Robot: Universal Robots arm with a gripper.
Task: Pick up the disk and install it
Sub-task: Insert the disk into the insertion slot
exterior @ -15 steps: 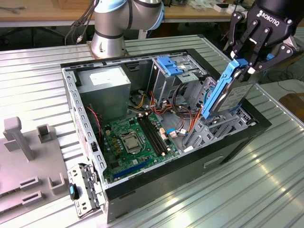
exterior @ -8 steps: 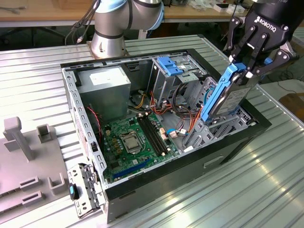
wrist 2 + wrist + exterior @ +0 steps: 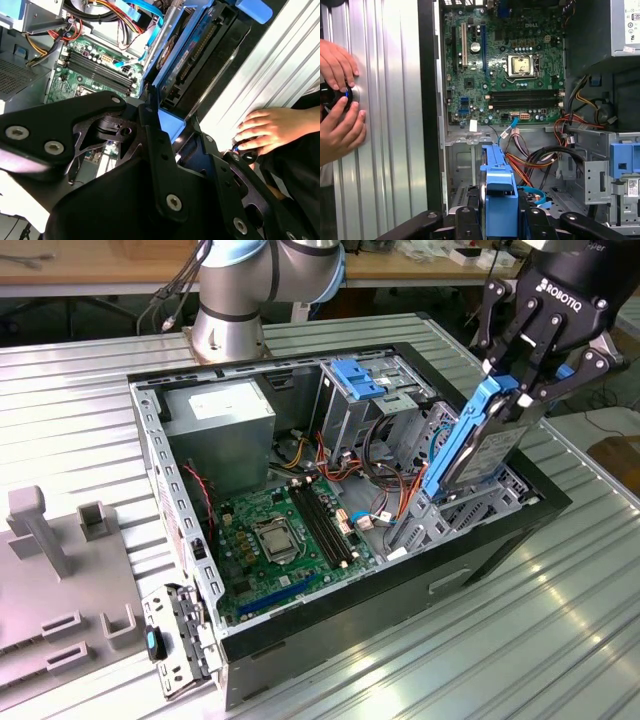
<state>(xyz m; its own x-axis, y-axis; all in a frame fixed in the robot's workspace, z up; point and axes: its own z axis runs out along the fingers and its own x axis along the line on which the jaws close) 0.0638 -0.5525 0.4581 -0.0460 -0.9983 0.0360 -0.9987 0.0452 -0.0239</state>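
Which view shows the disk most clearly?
The exterior view: the disk shows nearly whole, standing on edge over the open computer case, its top clamped in the gripper. In the first wrist view it is seen end-on, blue rail foremost; in the second wrist view, along one long edge.

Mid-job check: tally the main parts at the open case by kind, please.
disk: 1, held by the gripper
blue bracket on the drive cage: 1
power supply: 1
motherboard: 1
Total: 4
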